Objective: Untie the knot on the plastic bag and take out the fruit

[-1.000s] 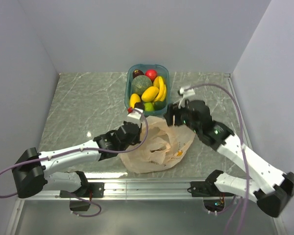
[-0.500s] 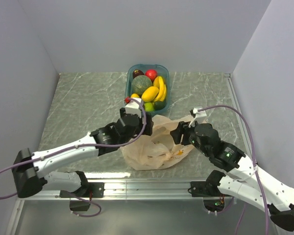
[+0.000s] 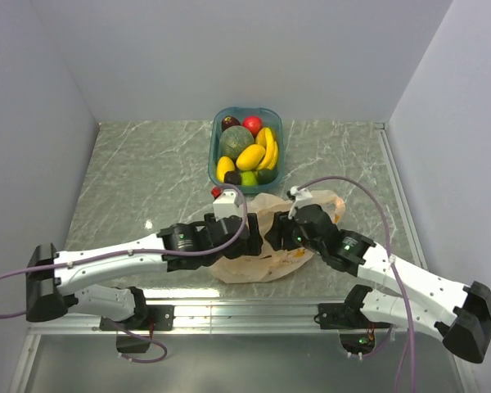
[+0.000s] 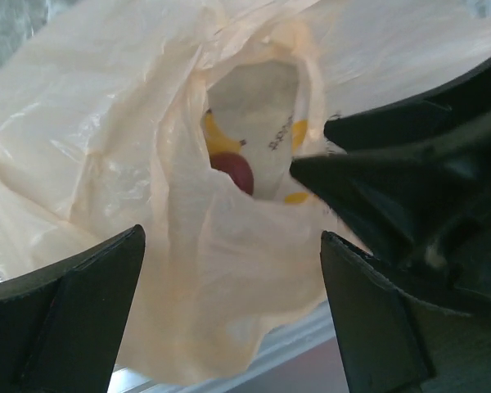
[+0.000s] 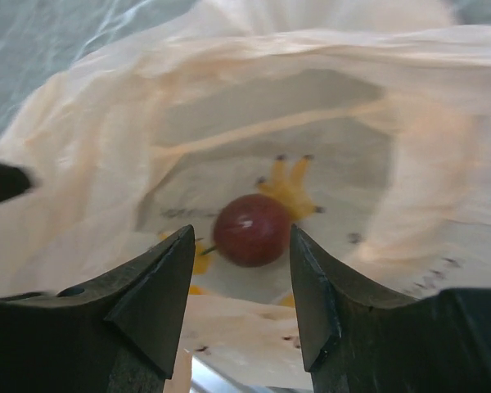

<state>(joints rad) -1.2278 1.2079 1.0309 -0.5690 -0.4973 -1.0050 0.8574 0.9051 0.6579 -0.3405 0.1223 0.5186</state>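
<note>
My right claw [image 5: 241, 239] is open, empty, with the round dark-red fruit [image 5: 252, 229] dead ahead inside the plastic bag [image 5: 106, 147]; I reckon it's nearer than my wide-open left claw [image 4: 231, 237].

We see a robotics lab test cell: plain white panel walls [image 3: 229, 49] enclose a grey-green marbled tabletop [image 3: 147, 164], and a bare aluminium rail [image 3: 254, 309] along the near edge carries two cabled white-and-black robot arms [image 3: 106, 260].
</note>
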